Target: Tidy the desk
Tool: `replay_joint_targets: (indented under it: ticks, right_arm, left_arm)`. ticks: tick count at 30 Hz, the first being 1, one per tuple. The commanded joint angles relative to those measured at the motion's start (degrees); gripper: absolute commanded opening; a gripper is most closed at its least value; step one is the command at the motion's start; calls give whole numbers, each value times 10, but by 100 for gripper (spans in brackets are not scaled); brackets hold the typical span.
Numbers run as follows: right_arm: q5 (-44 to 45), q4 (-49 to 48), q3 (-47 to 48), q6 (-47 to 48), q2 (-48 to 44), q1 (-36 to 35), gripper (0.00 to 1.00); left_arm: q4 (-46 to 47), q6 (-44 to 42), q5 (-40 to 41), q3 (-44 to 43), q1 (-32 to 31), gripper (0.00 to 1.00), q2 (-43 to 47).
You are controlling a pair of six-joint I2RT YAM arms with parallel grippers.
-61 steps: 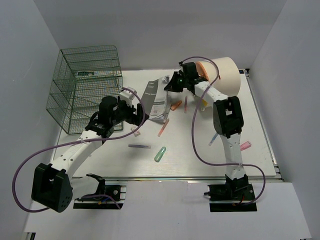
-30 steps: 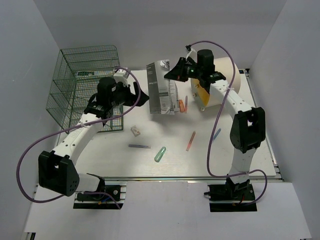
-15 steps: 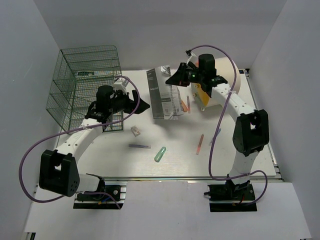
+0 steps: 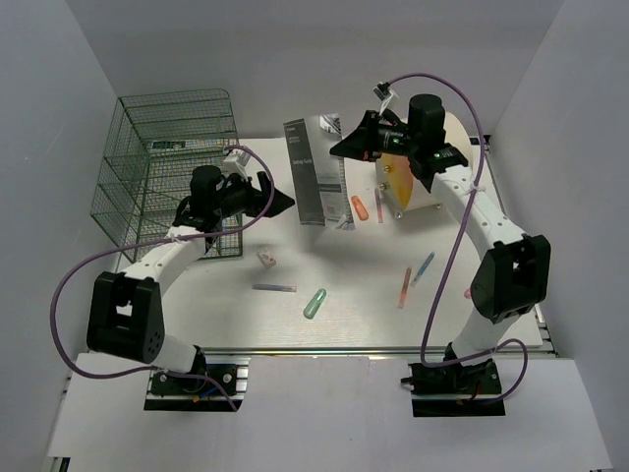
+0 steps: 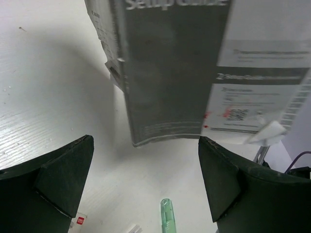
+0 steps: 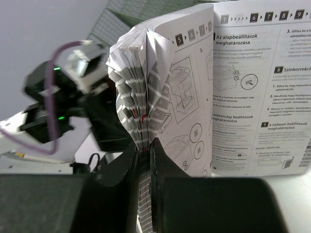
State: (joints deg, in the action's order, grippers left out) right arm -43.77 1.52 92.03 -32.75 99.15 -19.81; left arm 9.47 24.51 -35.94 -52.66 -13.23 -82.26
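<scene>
Top external view, items by size.

1. White surface, rail-edged, spans the whole middle of the scene; both arms are fixed at its near edge.
2. Green wire rack, at the far left corner.
3. Cream cylinder, orange face showing, far right, partly behind the right arm.
4. Grey-covered booklet, lifted upright off the surface at far centre, pages fanned.
5. Right end effector, clamped on the booklet's loose page edges; the right wrist view shows the fingers pinching the fanned pages.
6. Left end effector, fingers wide apart, holding nothing, just left of the booklet and facing its cover; the left wrist view shows the cover hanging between the two fingers.
7. Purple pen and green marker, near centre.
8. Pink pen and blue pen, side by side on the right.
9. Orange marker, beside the cylinder.
10. Small white-and-red block, below the left end effector.
</scene>
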Motion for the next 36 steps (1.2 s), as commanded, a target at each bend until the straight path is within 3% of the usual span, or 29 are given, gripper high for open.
replay_joint_targets:
  ticks: [1,7,15,17,19,23,26,32,36]
  right_arm:
    - [-56,-82,5,-35,-49,3,0]
    - [-90,-134,-34,-84,-76,3,0]
    - [-133,-220,-86,-146,-90,0,0]
    - [-146,-252,-93,-168,-92,4,0]
    - [-157,-272,-102,-193,-92,3,0]
    - [-176,-360,-124,-248,-83,4,0]
    - [-187,-388,-128,-277,-81,4,0]
    - [-196,-401,-126,-283,-92,3,0]
    - [-200,-441,-139,-316,-92,0,0]
  left_arm:
    - [51,13,-30,-2,5,98,-8]
    - [116,40,-65,-19,5,98,-36]
    - [282,125,-157,-6,5,98,-76]
    - [340,148,-179,4,5,98,-88]
    - [448,219,-199,16,5,98,-98]
    - [577,324,-239,16,0,98,-141]
    - [551,327,-230,10,0,98,-147]
    - [454,251,-185,17,-6,98,-126]
    - [510,281,-202,5,-12,98,-129]
